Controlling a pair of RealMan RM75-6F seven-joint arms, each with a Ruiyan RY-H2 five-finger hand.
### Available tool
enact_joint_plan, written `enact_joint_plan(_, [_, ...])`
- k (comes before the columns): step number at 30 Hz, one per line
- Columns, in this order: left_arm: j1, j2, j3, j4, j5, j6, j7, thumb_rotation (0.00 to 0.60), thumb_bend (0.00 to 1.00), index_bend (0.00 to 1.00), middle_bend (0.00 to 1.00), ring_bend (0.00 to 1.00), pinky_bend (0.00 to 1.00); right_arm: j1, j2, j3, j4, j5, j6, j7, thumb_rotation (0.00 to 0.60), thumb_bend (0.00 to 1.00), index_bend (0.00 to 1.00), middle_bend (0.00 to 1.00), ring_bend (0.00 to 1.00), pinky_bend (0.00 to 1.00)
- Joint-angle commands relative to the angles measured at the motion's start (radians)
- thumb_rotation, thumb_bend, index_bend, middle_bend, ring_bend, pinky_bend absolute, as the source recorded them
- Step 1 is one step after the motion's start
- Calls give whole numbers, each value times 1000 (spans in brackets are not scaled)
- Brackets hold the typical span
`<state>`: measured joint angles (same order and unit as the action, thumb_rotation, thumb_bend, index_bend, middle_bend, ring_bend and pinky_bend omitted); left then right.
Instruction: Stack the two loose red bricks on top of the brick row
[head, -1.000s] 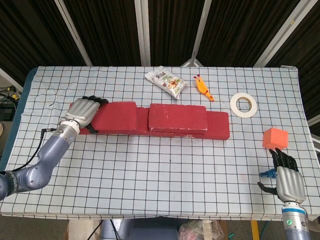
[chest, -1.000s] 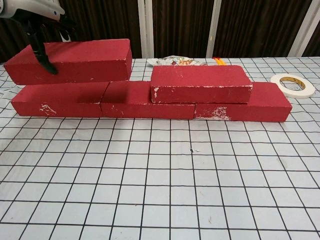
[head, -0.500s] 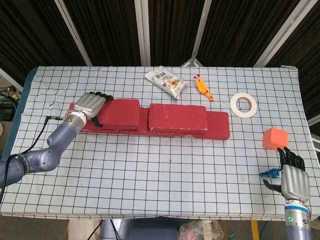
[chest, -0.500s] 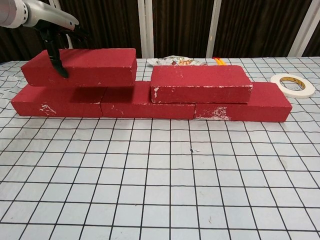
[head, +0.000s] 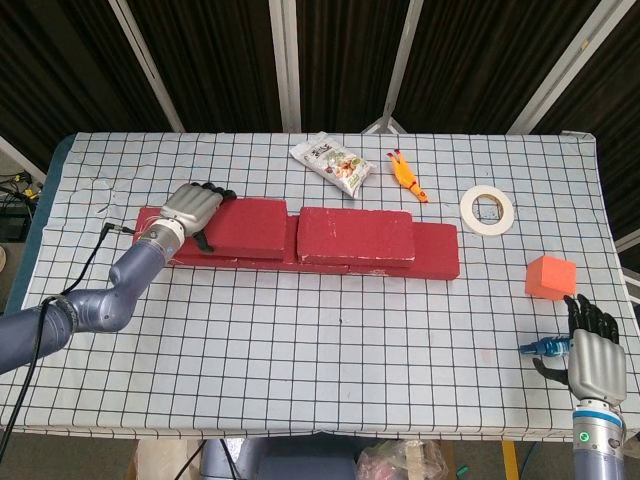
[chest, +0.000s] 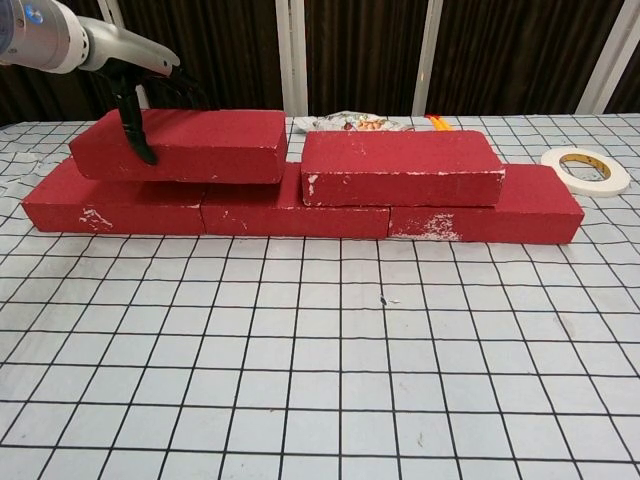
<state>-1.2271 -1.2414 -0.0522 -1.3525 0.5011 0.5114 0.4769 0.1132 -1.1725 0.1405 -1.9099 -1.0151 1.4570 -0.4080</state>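
Red bricks laid end to end form the brick row (head: 438, 252) (chest: 290, 217) across the table. One red brick (head: 356, 236) (chest: 400, 168) lies on top of the row, right of its middle. A second red brick (head: 250, 226) (chest: 190, 147) sits over the row's left part, a small gap from the first. My left hand (head: 192, 210) (chest: 132, 100) grips this brick at its left end, thumb down the front face. Whether the brick rests fully on the row I cannot tell. My right hand (head: 590, 362) hovers at the table's front right corner, fingers apart, holding nothing.
Behind the row lie a snack packet (head: 331, 165), a yellow rubber chicken (head: 405, 177) and a roll of tape (head: 487, 209) (chest: 587, 170). An orange cube (head: 551, 277) stands near the right edge, just ahead of my right hand.
My left hand has carried its brick to the right and lower, close to the other upper brick. My right hand has moved a little toward the right edge.
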Motion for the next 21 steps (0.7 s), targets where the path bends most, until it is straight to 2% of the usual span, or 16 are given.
enact_joint_plan(1, [-9,-13,10,15,6,-1,-14,600,26,196,245,123,183,0,1,2,0,1,1,1,600,187,83,32,0,0])
enact_joint_plan(13, [-35,-43,51,37,4,15,-39,600,25,196,244,123,180,5,-3,3,4,6,-2,0,600,188,83,32,0,0])
enact_joint_plan(21, [-55,-60,60,41,-7,41,-41,600,26,196,244,123,180,6,-1,3,5,10,-6,5,600,186,83,32,0,0])
